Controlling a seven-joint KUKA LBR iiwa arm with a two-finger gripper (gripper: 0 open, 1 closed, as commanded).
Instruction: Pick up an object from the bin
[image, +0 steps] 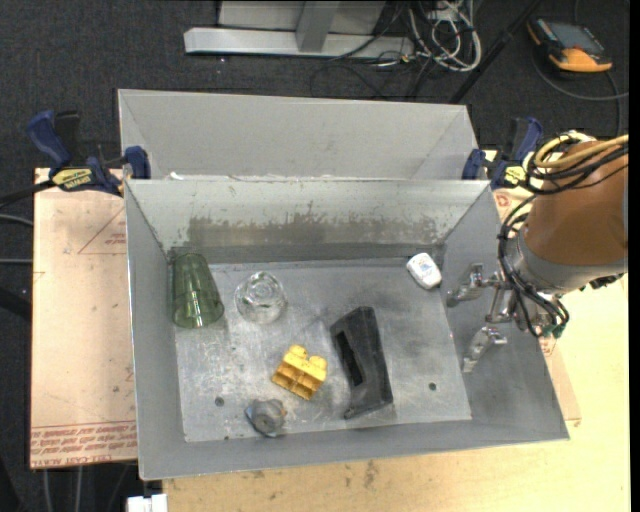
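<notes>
My gripper (470, 322) hangs at the bin's right wall, its two metal fingers spread apart with nothing between them. A small white oval thing (424, 270) lies at the back right of the floor, just left of the upper finger. A black oblong block (361, 361) lies on the floor left of the gripper, well apart from it.
A yellow toy brick (300, 373) sits near the middle front. A grey round lump (266, 417) lies at the front. A clear glass cup (260, 297) and a green tumbler (195, 291) on its side lie at the back left.
</notes>
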